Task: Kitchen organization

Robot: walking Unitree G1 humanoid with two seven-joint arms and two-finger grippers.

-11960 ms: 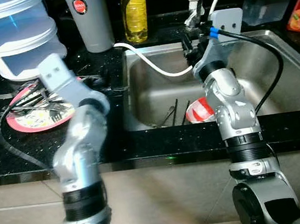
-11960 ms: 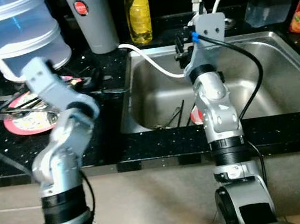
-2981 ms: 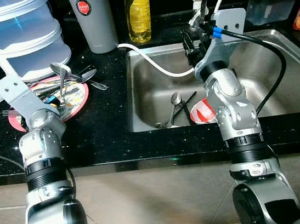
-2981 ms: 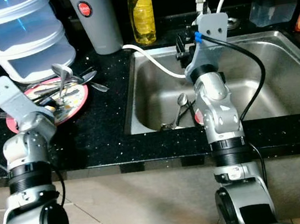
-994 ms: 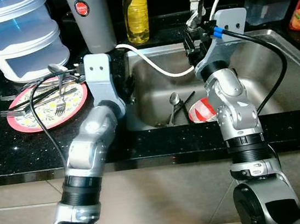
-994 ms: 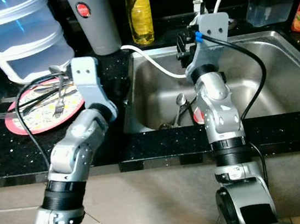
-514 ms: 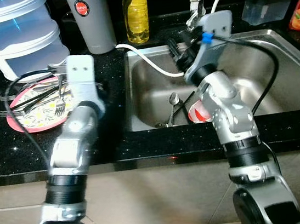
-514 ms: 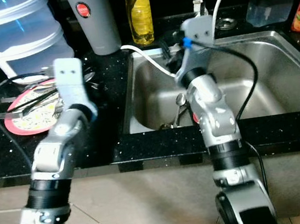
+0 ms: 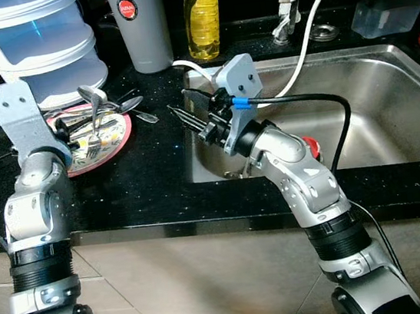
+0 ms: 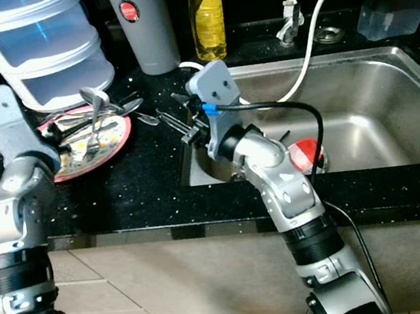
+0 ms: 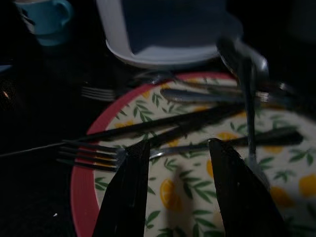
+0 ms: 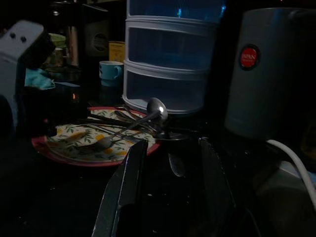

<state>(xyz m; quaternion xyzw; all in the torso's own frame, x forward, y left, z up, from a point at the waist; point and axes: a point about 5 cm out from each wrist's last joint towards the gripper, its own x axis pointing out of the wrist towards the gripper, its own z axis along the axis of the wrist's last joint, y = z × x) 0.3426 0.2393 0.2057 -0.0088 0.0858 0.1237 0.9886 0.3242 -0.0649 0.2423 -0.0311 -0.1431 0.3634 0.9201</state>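
From the head cameras, the right gripper (image 9: 190,121) just swung out of the sink (image 9: 388,95) over to the counter edge, fingers parted and empty, aimed at the plate (image 9: 115,142), so it's probably lining up for cutlery duty. The left gripper (image 11: 175,190) has pulled back over that plate. Left wrist cam: jaws apart, holding nothing, above a fork (image 11: 98,155) on the red-rimmed, lemon-print plate. Right wrist cam: same plate, a spoon (image 12: 148,111) propped up, cutlery piled loosely.
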